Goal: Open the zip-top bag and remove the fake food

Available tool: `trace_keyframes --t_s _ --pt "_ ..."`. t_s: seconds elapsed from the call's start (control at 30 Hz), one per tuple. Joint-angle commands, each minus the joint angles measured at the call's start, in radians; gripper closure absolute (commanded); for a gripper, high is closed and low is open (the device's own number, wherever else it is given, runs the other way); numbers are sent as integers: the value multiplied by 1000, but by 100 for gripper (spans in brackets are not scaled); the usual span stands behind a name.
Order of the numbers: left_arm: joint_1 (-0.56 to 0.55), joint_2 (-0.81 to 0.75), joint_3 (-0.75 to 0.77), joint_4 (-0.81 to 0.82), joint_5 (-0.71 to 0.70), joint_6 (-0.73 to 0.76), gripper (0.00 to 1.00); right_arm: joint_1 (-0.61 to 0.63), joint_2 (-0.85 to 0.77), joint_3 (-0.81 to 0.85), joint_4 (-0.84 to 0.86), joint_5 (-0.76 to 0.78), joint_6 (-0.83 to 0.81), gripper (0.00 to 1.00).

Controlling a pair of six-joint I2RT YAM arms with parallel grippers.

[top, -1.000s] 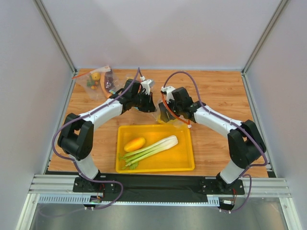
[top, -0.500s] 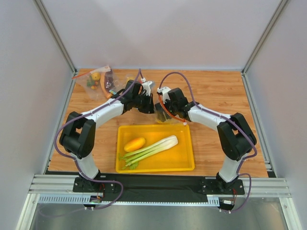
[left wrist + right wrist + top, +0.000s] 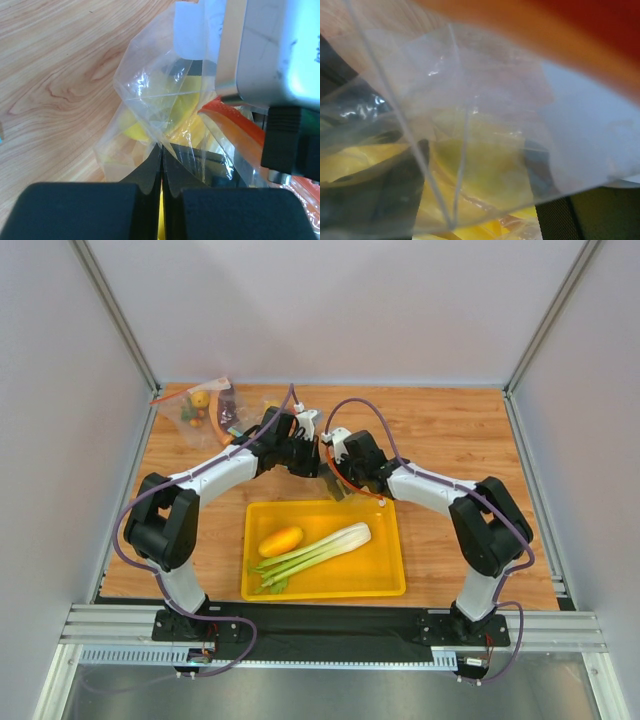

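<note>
The zip-top bag (image 3: 340, 478) hangs crumpled between my two grippers, just behind the yellow tray; its red-orange zip strip (image 3: 234, 121) curls beside the right gripper. My left gripper (image 3: 161, 151) is shut on a fold of the bag's clear plastic. A yellow oval fruit (image 3: 142, 129) lies inside the bag. In the right wrist view this yellow fruit (image 3: 482, 167) shows through the plastic between the spread dark fingers (image 3: 400, 192) of my right gripper (image 3: 475, 175), which is open. The orange fruit (image 3: 281, 540) and celery-like stalk (image 3: 322, 547) lie in the tray.
The yellow tray (image 3: 385, 575) sits in front of the arms' bases. Smaller clear bags (image 3: 205, 406) with other toy food lie at the back left corner. Grey walls enclose the wooden table (image 3: 460, 430) on three sides.
My right arm has dipped a little, its gripper still close to the left one at the bag, and its jaws have spread wider. The left gripper has stayed shut on the bag.
</note>
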Motion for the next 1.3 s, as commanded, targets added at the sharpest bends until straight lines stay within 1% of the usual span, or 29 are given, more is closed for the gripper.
trace_keyframes --t_s 0.0,0.2,0.37,0.47,0.53,0.6,0.67,0.7,0.9,1.13,1.27 --pt "-2 -12 41 23 26 13 100 2 15 -29 -15 59 -19 23" --pt "-2 -19 39 22 23 13 100 5 -71 -54 28 18 21 20" --pt "-2 -23 38 20 24 13 100 2 -146 -48 41 39 53 20" --pt "-4 -29 36 20 21 16 100 2 -171 -48 51 52 57 21" --pt "-2 -32 36 18 24 16 100 0 -178 -48 55 55 90 21" --pt "-2 -37 34 18 24 16 100 -1 -177 -46 54 64 96 22" --pt "-1 -41 31 18 23 16 100 -1 -163 -43 52 72 93 27" --pt "-2 -43 31 18 23 16 100 -1 -157 -40 48 108 91 30" --pt "-2 -52 22 20 21 19 100 -3 -108 -43 54 170 93 35" --pt "-2 -52 22 20 20 19 100 -3 -63 -42 37 158 80 35" --pt "-2 -49 24 18 21 21 100 -3 -74 -72 31 139 70 33"
